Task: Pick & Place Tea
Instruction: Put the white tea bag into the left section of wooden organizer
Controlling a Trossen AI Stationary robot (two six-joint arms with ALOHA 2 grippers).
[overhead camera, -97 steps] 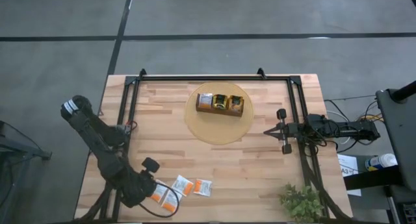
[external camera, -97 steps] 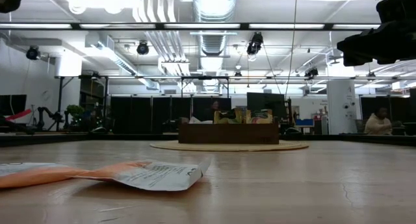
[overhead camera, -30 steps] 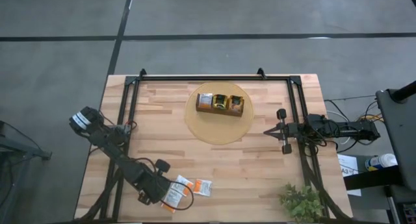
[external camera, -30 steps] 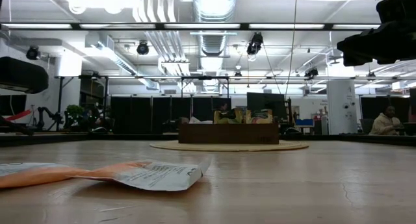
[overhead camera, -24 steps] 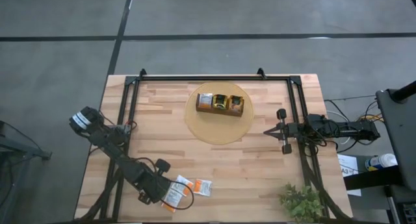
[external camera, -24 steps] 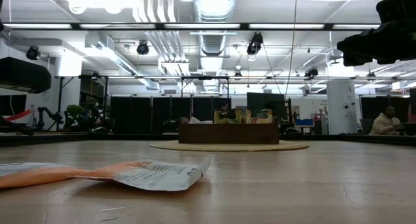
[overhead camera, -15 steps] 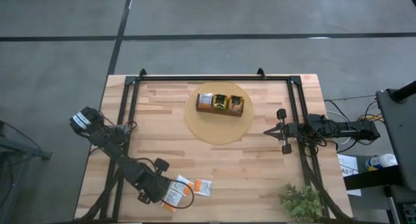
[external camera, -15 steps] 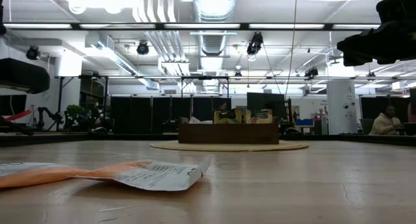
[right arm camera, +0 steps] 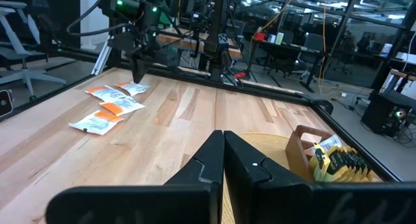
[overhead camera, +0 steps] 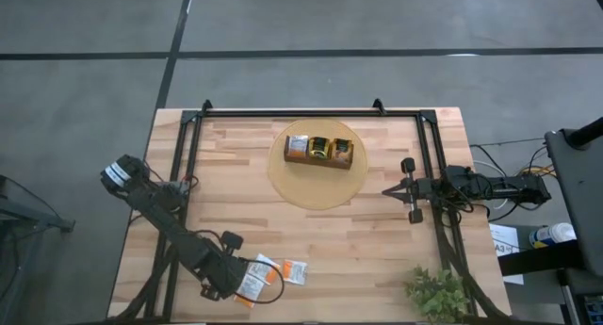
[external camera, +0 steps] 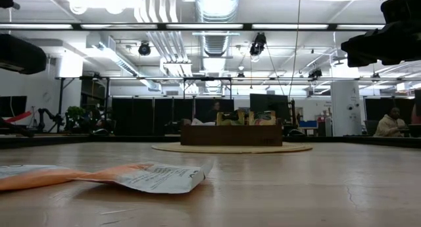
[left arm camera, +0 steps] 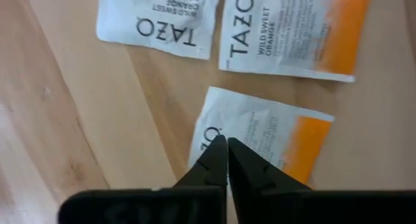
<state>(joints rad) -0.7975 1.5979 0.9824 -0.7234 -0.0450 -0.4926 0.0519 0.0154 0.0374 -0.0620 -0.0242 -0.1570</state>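
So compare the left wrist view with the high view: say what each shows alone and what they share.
Only the left wrist view: the printed lettering on the tea packets, with the left gripper shut just over one.
Only the high view: the wooden tray on its round mat, the right gripper and a plant.
Both: white-and-orange packets on the table.

Tea packets [overhead camera: 271, 273] are lying at the desk's [overhead camera: 377, 259] lower left in the high view, left claw [overhead camera: 247, 282] sitting over them. Tray [overhead camera: 320, 150] is sitting on the mat [overhead camera: 316, 186], upper centre. Right claw [overhead camera: 407, 189] is waiting at right.
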